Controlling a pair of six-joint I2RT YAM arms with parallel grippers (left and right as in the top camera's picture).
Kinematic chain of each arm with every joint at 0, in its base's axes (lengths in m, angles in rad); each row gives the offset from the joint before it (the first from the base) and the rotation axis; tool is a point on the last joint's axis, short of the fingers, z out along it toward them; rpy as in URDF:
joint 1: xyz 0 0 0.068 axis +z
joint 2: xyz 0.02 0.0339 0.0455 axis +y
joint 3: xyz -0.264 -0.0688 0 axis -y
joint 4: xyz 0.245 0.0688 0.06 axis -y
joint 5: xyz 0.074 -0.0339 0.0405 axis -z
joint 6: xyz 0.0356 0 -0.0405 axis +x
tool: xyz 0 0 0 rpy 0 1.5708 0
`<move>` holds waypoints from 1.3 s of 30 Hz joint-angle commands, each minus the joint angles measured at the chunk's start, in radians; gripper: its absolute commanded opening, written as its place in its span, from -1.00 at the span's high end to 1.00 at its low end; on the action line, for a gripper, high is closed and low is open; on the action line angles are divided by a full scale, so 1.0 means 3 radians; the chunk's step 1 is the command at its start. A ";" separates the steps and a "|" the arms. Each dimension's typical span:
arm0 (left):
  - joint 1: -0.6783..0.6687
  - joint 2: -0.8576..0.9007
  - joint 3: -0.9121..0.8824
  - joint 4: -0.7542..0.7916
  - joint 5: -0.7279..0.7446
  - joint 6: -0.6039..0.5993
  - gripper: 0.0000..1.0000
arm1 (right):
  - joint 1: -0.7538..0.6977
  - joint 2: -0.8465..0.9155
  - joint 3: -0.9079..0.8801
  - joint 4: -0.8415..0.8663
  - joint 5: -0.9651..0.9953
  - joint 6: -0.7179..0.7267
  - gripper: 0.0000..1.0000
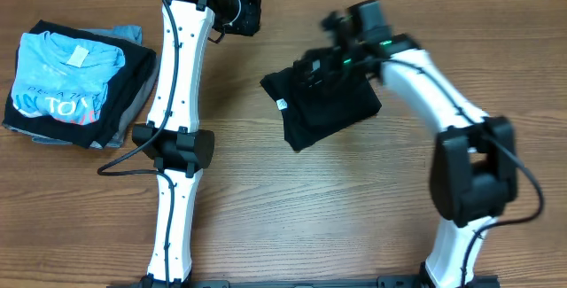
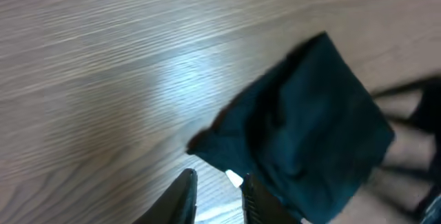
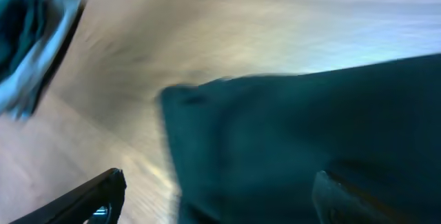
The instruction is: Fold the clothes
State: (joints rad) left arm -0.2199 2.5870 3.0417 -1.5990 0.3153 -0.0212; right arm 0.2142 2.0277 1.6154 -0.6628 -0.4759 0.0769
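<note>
- Position: black T-shirt lies as a compact folded packet on the table, right of centre and toward the far edge. It sits skewed, with one corner pointing at the near edge.
- Right gripper: my jaws stand wide apart above the packet's far part. Dark cloth fills the space beneath and between the fingers, and nothing is clamped.
- Left gripper: my fingers are parted by a narrow gap with bare wood and the cloth's edge showing between them. It holds nothing and hangs just beside the packet's left corner.
- Step in hand, as I judge it: the release after a fold. The shirt looks close to finished.
- To do it well:
  - Raise the right arm straight up until both fingers are clear of the cloth, and only then travel sideways. Thin fabric will likely drag with a finger and pull the top layer open.
  - Keep the left fingers off the corner with the white tag, which looks loose.
  - If the packet needs squaring, press down on it rather than pull.
- Views compared:
  - Only the overhead shows the packet's whole outline and skew, plus the stack of other garments at the left edge.
  - Only the left wrist shows the tag corner up close.
  - Only the right wrist shows my finger spread, but it is blurred, so I cannot tell whether a finger touches the cloth.
</note>
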 commanded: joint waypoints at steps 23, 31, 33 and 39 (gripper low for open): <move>-0.0514 -0.0009 -0.1871 0.1034 0.0566 0.0203 0.01 | -0.1616 -0.0337 0.0072 -0.0931 0.0627 0.0006 -1.00; -0.0528 -0.0009 -0.1864 0.0988 0.0095 -0.0258 0.05 | -0.1616 -0.0337 0.0072 -0.0952 0.0627 0.0006 -1.00; -0.0529 -0.0009 -0.1864 0.0984 0.0069 -0.0305 0.00 | -0.1616 -0.0337 0.0072 -0.0955 0.0627 0.0006 -1.00; -0.0535 -0.0009 -0.1864 0.0985 -0.0055 -0.0304 0.92 | -0.1616 -0.0337 0.0072 -0.0963 0.0627 0.0006 -1.00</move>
State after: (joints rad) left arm -0.3782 2.5885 2.4912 -1.3025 0.3424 -0.0978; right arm -0.2733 1.9350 1.6260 -0.9539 -0.2981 0.0814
